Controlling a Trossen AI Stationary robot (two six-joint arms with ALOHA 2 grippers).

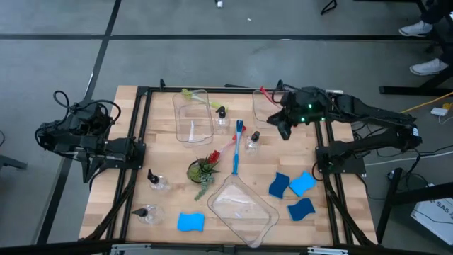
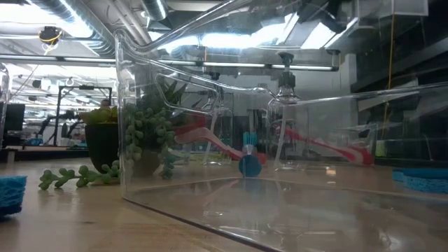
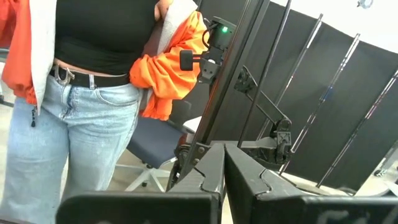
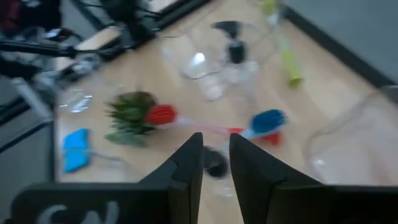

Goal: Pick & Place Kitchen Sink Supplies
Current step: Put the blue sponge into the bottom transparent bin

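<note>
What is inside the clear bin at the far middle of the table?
The bin looks empty: only table wood shows through it. A yellow-green brush lies across its far rim; whether its tip reaches inside is unclear.

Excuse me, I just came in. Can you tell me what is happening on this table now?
A two-arm robot is sorting kitchen sink supplies. The right tool hangs over the table's far right part, above a small pump bottle, holding nothing, its fingers slightly apart. The left tool waits off the table's left edge, fingers together. Blue sponges, more pump bottles and a blue brush crossing a red brush lie loose on the wood. One yellow-green brush leans on a clear bin.
</note>
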